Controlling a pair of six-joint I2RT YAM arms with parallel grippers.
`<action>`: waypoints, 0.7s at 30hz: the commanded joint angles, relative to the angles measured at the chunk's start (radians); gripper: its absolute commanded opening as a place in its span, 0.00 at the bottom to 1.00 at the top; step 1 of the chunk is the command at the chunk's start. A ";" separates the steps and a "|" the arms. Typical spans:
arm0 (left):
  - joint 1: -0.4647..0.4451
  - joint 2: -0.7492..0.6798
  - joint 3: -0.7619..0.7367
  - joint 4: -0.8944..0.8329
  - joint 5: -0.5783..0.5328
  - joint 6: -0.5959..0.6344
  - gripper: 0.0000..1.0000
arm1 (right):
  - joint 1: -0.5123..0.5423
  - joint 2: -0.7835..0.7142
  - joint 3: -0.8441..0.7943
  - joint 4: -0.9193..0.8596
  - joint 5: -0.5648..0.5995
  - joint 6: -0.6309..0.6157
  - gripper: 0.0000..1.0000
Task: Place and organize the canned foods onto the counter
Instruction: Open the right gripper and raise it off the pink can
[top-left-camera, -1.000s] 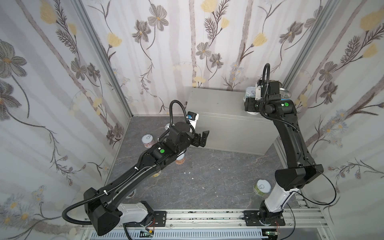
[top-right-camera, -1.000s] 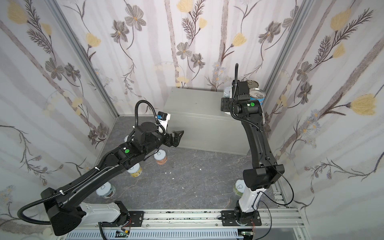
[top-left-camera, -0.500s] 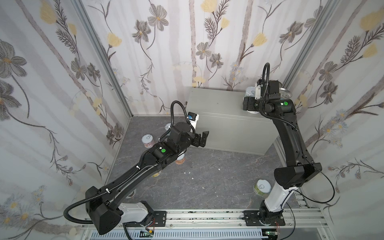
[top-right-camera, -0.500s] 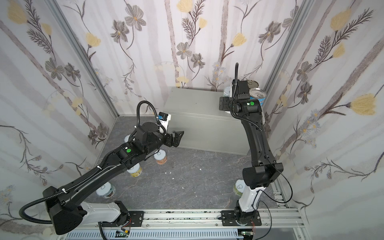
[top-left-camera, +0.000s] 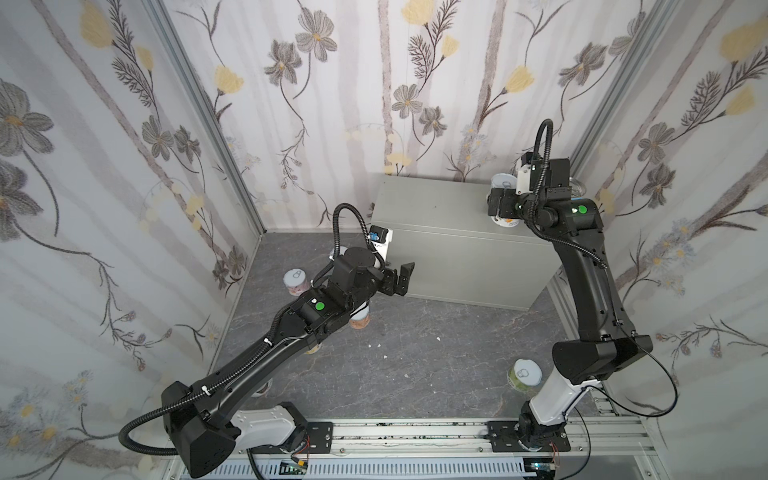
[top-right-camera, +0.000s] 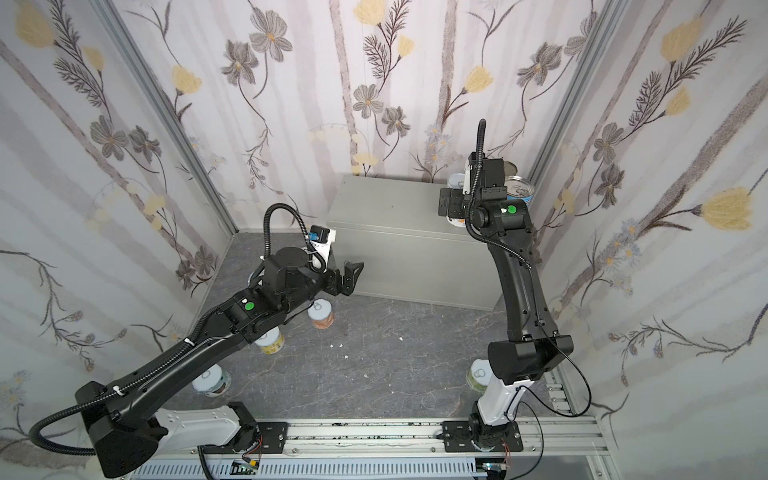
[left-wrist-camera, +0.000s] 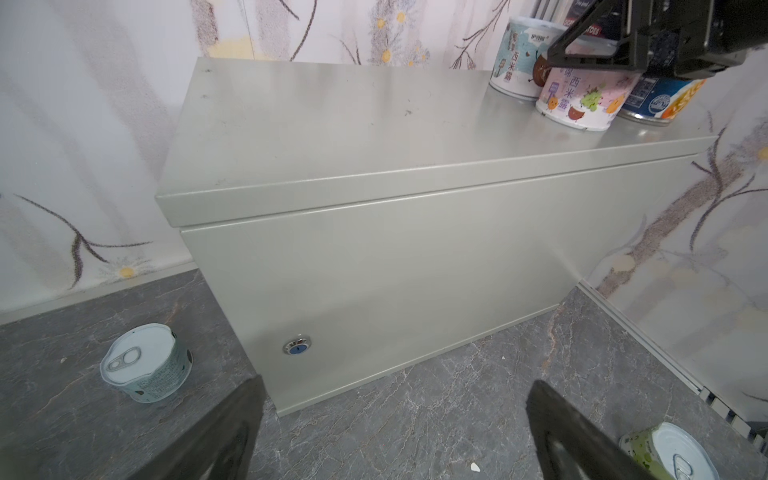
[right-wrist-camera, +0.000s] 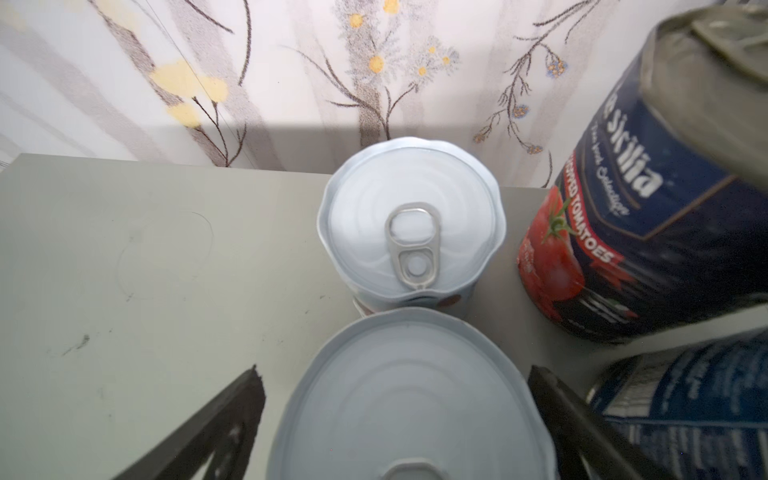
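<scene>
We find the pink fruit-printed can (left-wrist-camera: 582, 99) upright at the counter's (left-wrist-camera: 332, 137) right end. The right gripper (right-wrist-camera: 395, 370), newly parted, sits over it, and the left gripper (left-wrist-camera: 397, 380) gapes.

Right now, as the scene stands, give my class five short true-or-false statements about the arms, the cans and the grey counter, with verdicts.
1. The left gripper is open and holds nothing. True.
2. Every can is already on the counter. False: several short cans stand on the floor, among them a green can.
3. The right gripper has its jaws open on either side of a pink can that stands on the counter. True.
4. The tomato can lies on the floor. False: it stands on the counter, by the wall.
5. A small round lock sits low on the counter's front. True.
</scene>
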 joint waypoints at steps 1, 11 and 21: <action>0.003 -0.007 -0.006 0.021 0.002 -0.014 1.00 | 0.005 -0.019 0.006 0.045 -0.035 0.006 0.99; 0.001 -0.047 -0.044 0.020 -0.010 -0.026 1.00 | 0.017 -0.131 0.006 0.098 -0.081 0.020 0.99; 0.002 -0.104 -0.102 0.018 -0.018 -0.049 1.00 | 0.020 -0.270 0.006 0.107 -0.059 0.027 1.00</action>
